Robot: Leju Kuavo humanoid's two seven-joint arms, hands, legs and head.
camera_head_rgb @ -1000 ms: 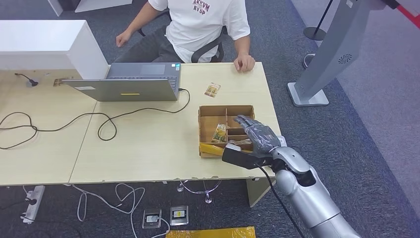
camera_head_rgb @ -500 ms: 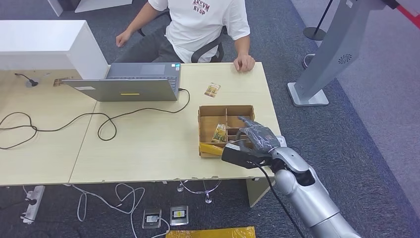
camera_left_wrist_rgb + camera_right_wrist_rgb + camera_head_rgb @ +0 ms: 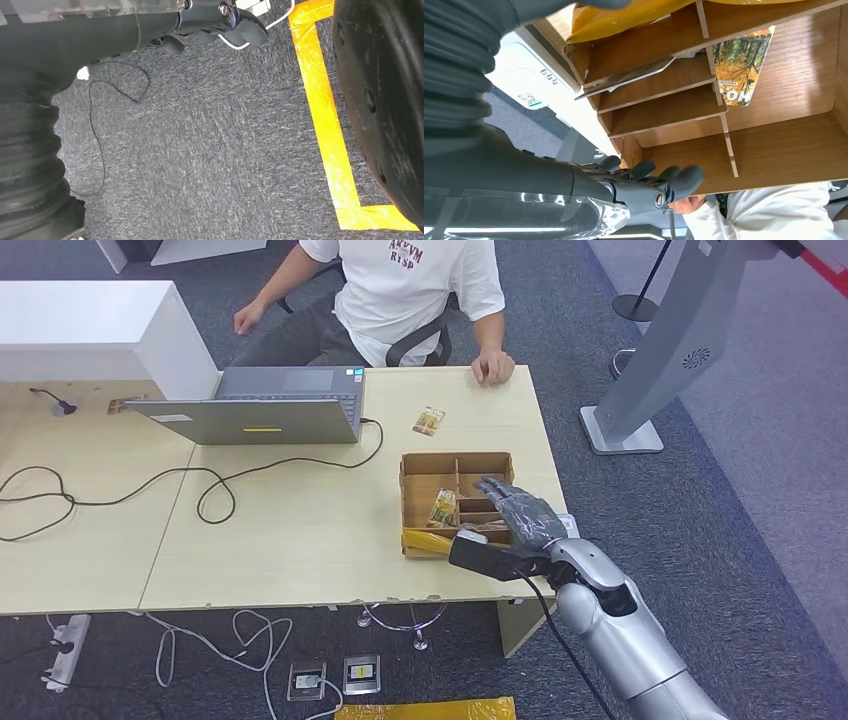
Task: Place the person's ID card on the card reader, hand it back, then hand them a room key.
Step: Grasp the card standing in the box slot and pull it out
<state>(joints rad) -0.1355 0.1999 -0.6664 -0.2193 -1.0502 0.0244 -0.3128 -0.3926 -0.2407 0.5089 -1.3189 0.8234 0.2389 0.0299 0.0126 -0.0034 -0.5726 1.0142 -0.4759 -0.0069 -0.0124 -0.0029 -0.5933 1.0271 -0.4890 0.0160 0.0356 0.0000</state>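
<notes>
A small patterned card (image 3: 429, 421) lies on the light wooden table (image 3: 300, 540), between the laptop and the person's hand (image 3: 493, 367). Nearer me stands a brown wooden divided box (image 3: 457, 464); a second patterned card (image 3: 443, 508) leans in one compartment, and a yellow pouch (image 3: 428, 539) lies in the nearest one. My right hand (image 3: 520, 515) hovers over the box's right side with fingers stretched out, holding nothing. The right wrist view shows that hand (image 3: 644, 187), the box (image 3: 774, 145), the card (image 3: 739, 70) and a white device (image 3: 531, 75) beside the box. My left hand (image 3: 215, 20) hangs over the carpet, empty.
A person in a white shirt (image 3: 415, 290) sits across the table. An open grey laptop (image 3: 270, 405) and black cables (image 3: 200, 490) take up the table's left and middle. A white cabinet (image 3: 90, 330) stands far left, a grey kiosk stand (image 3: 650, 370) on the floor at right.
My right hand's fingers curled over the box's right side, then straightened out again. Nothing else has moved.
</notes>
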